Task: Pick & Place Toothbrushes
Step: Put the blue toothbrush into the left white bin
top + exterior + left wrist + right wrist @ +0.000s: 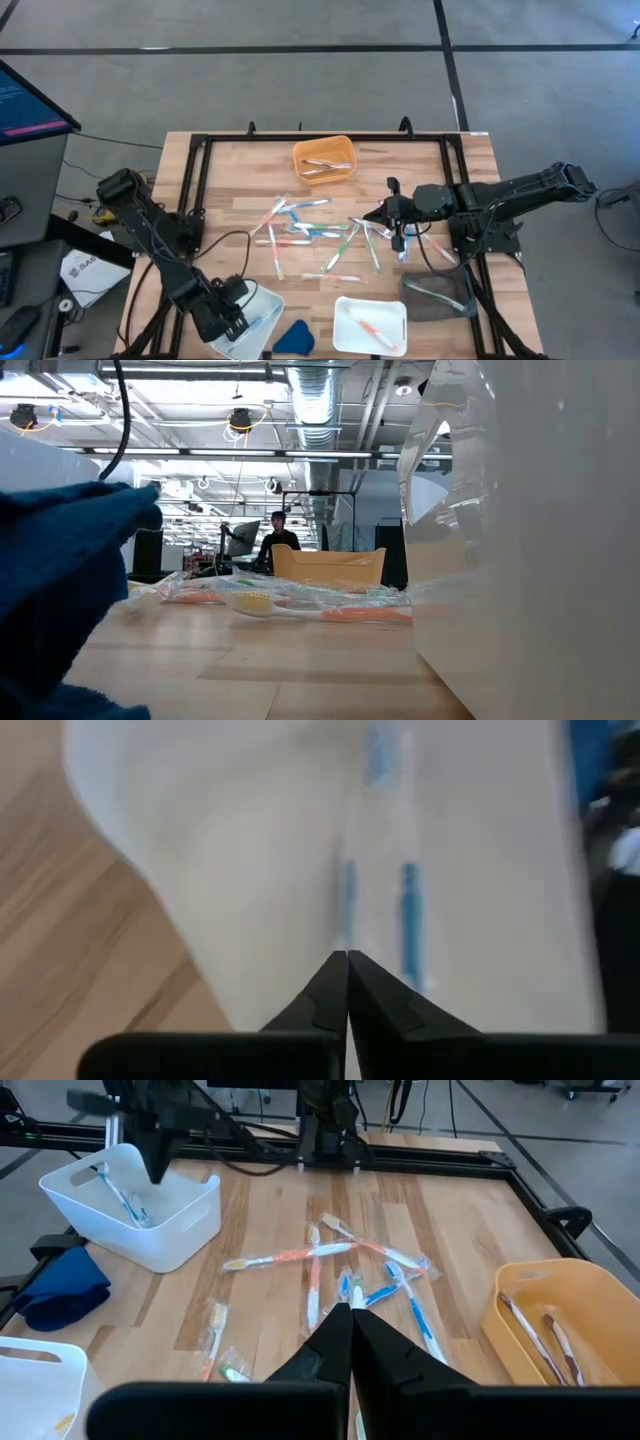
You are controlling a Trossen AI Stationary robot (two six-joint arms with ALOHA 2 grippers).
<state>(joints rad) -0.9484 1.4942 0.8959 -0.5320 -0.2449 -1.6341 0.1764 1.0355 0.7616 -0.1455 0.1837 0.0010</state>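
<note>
Several toothbrushes (320, 232) lie scattered on the middle of the wooden table (230, 180), also seen in the right wrist view (330, 1265). My left gripper (347, 958) is shut, pointing down into a white tray (268, 298) at the near left. Blue toothbrushes (408, 920) lie on the floor of that tray, clear of the fingertips. My right gripper (350, 1312) hangs shut above the right part of the scattered toothbrushes (398, 222), with nothing showing between its fingers.
A yellow tray (322, 158) with toothbrushes stands at the far middle. A second white tray (370, 325) and a dark mesh tray (438, 293) stand near the front. A blue cloth (293, 338) lies between the white trays. A person (278, 540) is beyond the table.
</note>
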